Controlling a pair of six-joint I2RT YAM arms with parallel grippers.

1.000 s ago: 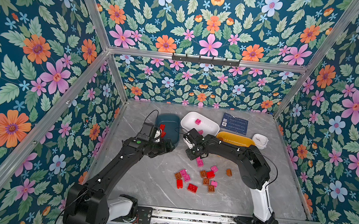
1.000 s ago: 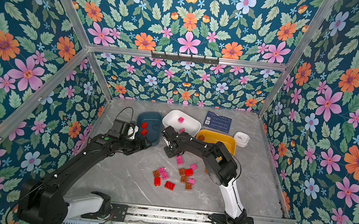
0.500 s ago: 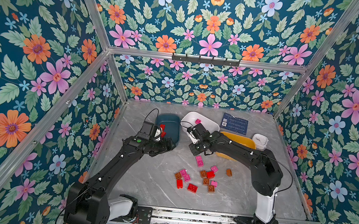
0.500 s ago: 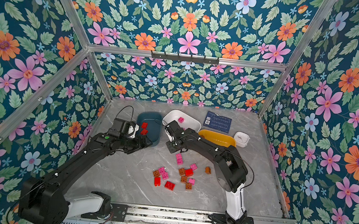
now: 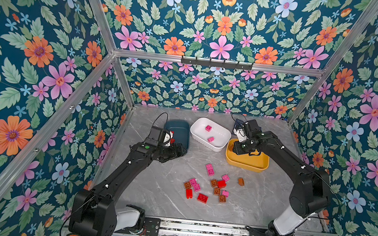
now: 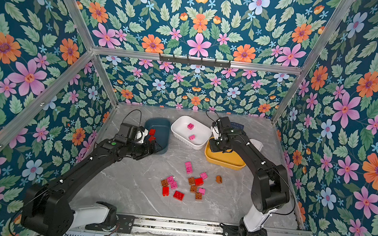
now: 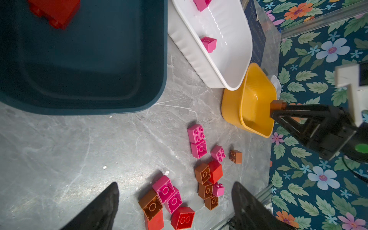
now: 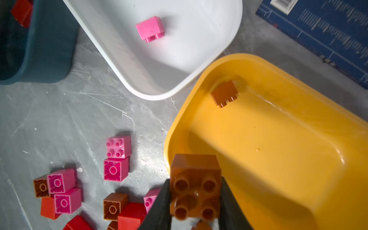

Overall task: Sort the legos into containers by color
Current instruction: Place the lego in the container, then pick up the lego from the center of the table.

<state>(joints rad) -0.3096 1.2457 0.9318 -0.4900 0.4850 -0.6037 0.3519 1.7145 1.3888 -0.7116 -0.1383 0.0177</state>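
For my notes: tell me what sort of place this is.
Likely a robot test booth: floral-print panels in an aluminium frame, two arms bolted to a rail, toy bricks beside sorting bins.

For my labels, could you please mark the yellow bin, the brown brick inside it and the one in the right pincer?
yellow bin (image 8: 177, 123): right wrist view, its rim.
brown brick inside bin (image 8: 224, 92): right wrist view, flat side.
held brown brick (image 8: 196, 186): right wrist view, studded face.
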